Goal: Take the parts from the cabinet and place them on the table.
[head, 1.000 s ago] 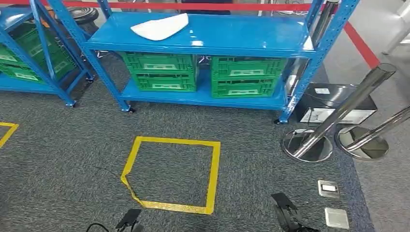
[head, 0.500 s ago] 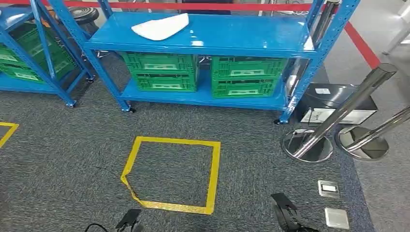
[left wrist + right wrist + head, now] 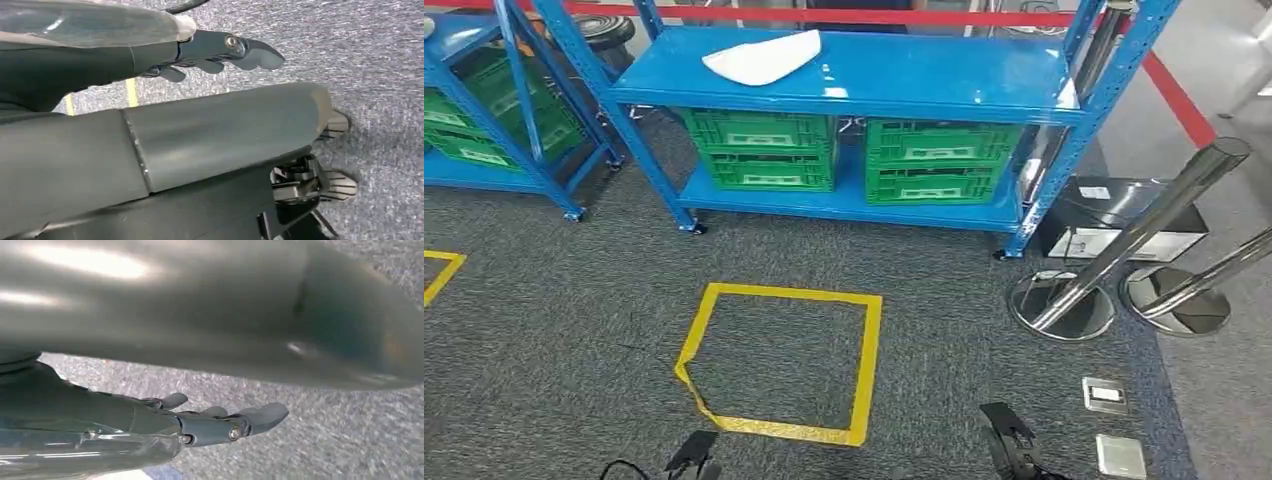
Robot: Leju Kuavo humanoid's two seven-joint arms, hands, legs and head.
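Note:
A white flat part (image 3: 761,57) lies on the top shelf of the blue cabinet (image 3: 844,75) straight ahead. Four green crates (image 3: 768,152) (image 3: 938,163) stand on its lower shelf. My left hand (image 3: 690,455) hangs low at the bottom edge of the head view, over the grey carpet, far from the cabinet. My right hand (image 3: 1007,445) hangs at the bottom right. In the wrist views the left hand (image 3: 225,52) and the right hand (image 3: 220,425) hold nothing, their fingers stretched out and apart above the carpet.
A yellow tape square (image 3: 786,362) marks the carpet between me and the cabinet. A second blue rack (image 3: 494,110) with green crates stands to the left. Two tilted steel posts (image 3: 1124,245) on round bases, a black box (image 3: 1114,215) and floor sockets (image 3: 1105,394) lie on the right.
The whole picture has shifted slightly down and right, so the camera has moved a little. Both hands hang as before.

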